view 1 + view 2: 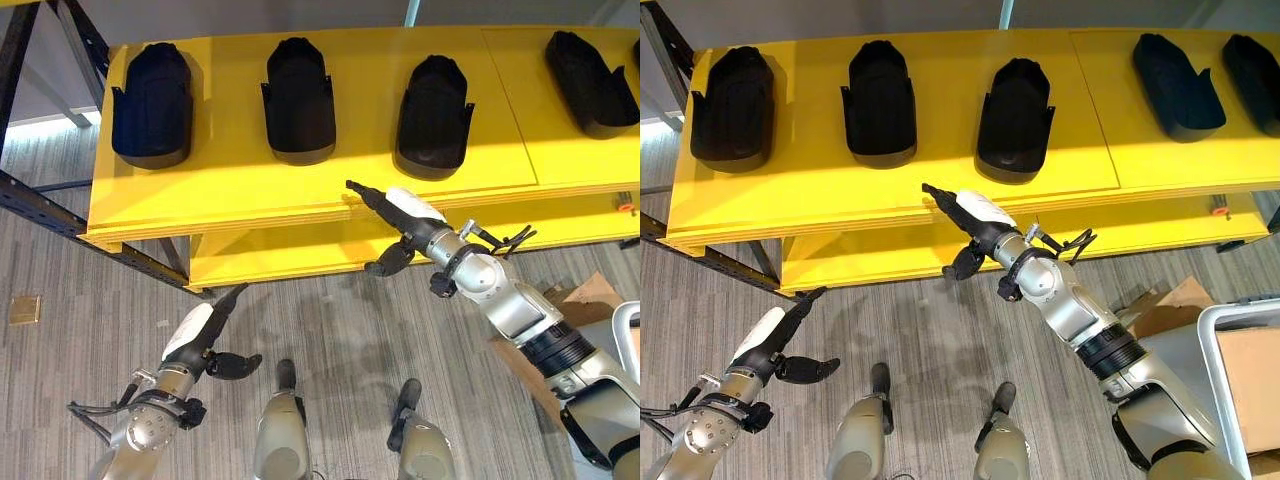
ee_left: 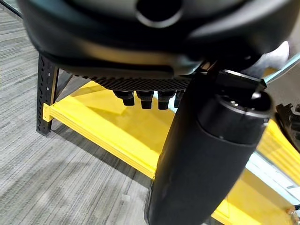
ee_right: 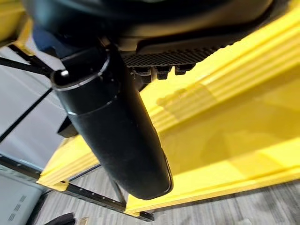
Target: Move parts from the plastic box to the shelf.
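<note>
Left hand (image 1: 205,345): lower left of frame, over the grey floor (image 1: 330,340), fingers straight and loose, holding nothing.
Parts (image 1: 300,100): black moulded pieces sitting in a row along the top of the yellow shelf (image 1: 230,185) (upper half of the frame).
Right hand (image 1: 400,215): centre, fingers stretched out flat at the shelf's front edge, empty.
Box (image 1: 1240,380): lower right corner, white rim, cardboard inside.

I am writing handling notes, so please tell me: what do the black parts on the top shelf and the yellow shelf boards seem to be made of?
The black parts look like moulded plastic with a matt finish: thin walls, ribbed insides, only soft highlights. The yellow shelf is probably painted sheet steel: smooth satin top, and stepped lines along its front edge.
</note>
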